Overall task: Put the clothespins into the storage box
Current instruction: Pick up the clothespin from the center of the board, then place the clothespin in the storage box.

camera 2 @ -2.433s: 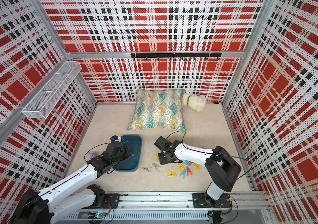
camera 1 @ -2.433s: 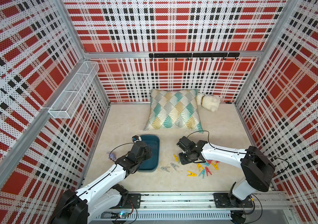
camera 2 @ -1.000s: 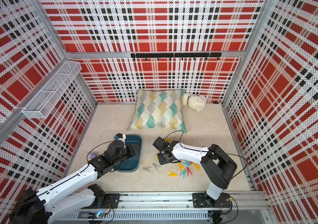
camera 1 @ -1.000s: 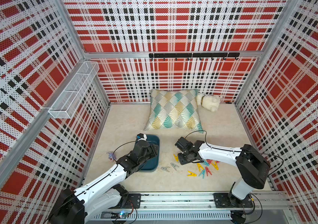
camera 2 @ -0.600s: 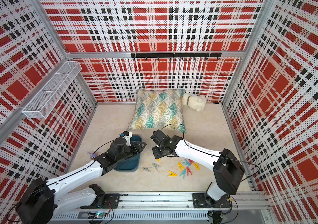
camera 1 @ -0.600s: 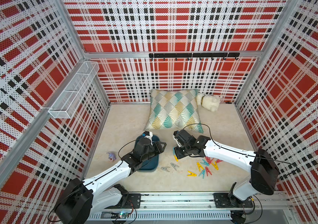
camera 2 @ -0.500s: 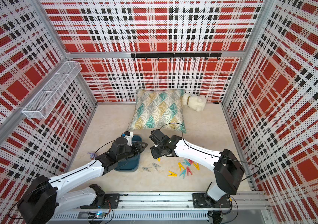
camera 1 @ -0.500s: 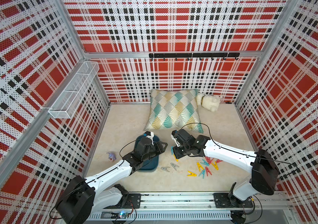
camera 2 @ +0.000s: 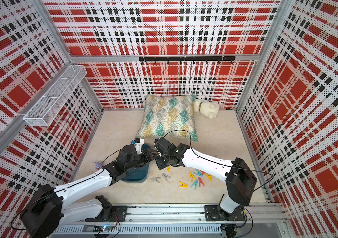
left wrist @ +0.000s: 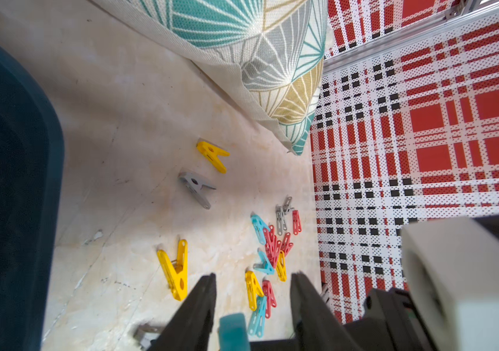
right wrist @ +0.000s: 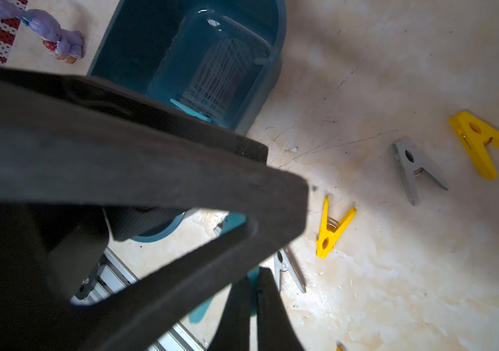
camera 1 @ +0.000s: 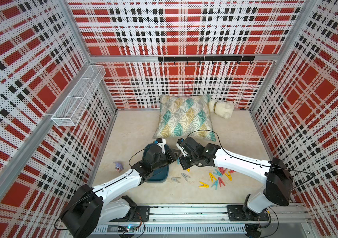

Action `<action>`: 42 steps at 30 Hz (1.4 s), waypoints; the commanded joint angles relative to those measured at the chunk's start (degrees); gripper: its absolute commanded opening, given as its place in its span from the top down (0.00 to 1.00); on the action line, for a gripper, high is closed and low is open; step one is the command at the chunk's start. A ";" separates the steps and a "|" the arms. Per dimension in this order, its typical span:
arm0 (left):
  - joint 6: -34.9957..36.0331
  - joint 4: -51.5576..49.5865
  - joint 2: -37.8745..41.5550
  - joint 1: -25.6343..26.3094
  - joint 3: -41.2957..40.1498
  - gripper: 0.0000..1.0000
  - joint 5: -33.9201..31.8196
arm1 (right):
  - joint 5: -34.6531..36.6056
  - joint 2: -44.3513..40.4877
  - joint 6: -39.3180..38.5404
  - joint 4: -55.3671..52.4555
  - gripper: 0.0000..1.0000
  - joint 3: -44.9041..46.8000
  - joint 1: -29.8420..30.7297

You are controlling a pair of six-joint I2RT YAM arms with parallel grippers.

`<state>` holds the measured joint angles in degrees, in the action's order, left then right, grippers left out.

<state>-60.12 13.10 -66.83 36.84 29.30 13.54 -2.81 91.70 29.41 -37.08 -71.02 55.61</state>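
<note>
Right pincer (right wrist: 254, 274): I read it as pinched shut on a teal clothespin (left wrist: 232, 329).
Left pincer (left wrist: 254, 278): jaws apart, one on either side of that clothespin.
Storage box (camera 1: 161, 177): on the floor under my left arm, with a second teal peg (right wrist: 190, 111) inside.
Loose clothespins (camera 1: 215, 179): scattered on the floor beside the box.

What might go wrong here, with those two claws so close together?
The teal clothespin in the right gripper hangs over the floor, not the storage box; a slip could drop it outside. The left gripper sits very close, so the fingers may knock together.
</note>
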 commanded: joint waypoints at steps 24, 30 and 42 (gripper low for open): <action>-1.05 2.80 -0.74 1.33 -2.05 0.96 1.93 | 3.93 -1.31 0.56 2.18 0.75 -0.10 1.10; -0.99 2.19 1.33 -0.22 -2.95 1.00 1.45 | 6.47 -4.02 0.88 1.44 0.51 1.11 1.11; 7.71 -17.13 16.38 -13.86 -5.42 1.00 -6.32 | 9.92 -7.77 1.09 1.79 0.42 4.74 -0.60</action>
<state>-56.42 3.03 -53.17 25.76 25.54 10.09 6.04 82.83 30.35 -35.14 -66.06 55.77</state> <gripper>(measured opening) 0.155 0.588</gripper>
